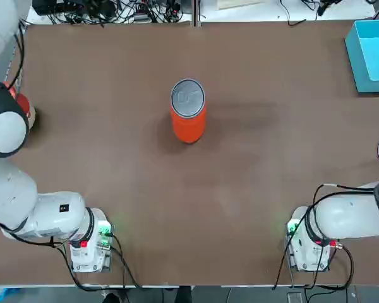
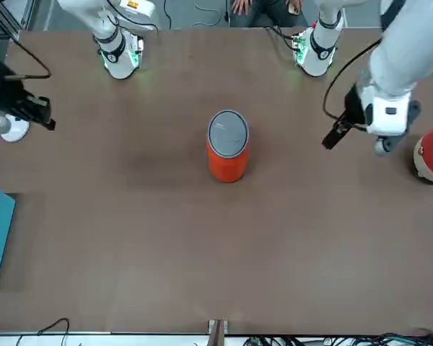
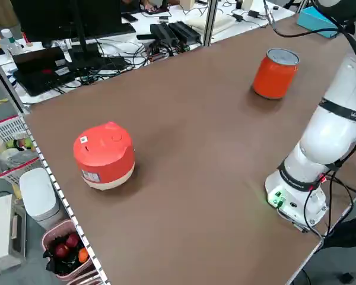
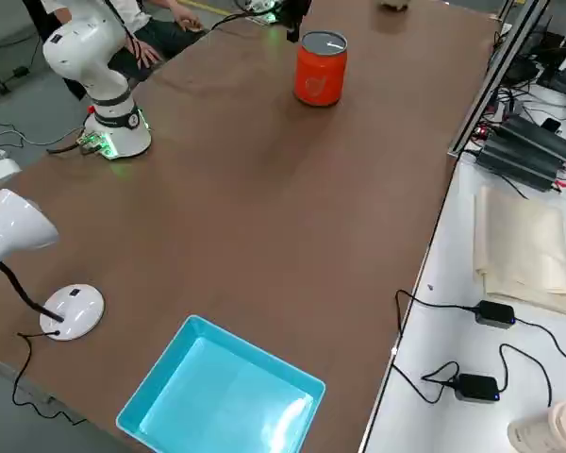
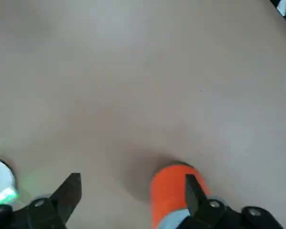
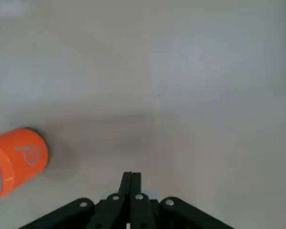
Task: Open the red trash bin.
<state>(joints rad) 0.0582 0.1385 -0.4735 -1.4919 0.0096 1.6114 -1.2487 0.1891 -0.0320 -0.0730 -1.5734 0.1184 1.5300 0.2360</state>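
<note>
The red trash bin (image 1: 188, 120) stands upright mid-table, its grey round lid (image 1: 187, 98) lying flat and closed inside the silver rim. My left gripper (image 5: 131, 193) hovers open over the table's left side, well apart from the bin (image 5: 174, 195), with nothing between its fingers (image 5: 71, 191). In the front view the left gripper (image 2: 335, 135) hangs to the right of the bin (image 2: 227, 148). My right gripper (image 6: 131, 183) is shut and empty, far off on the table's right side, with the bin (image 6: 16, 160) seen at a distance. The front view shows the right gripper (image 2: 47, 119) at the left edge.
A red-and-cream domed pot (image 3: 104, 155) sits near the table's left edge, close beside my left arm. A light-blue rectangular box (image 1: 372, 53) lies at the far right corner. A white lamp base (image 4: 71, 310) stands at the right edge. Cables run along the far edge.
</note>
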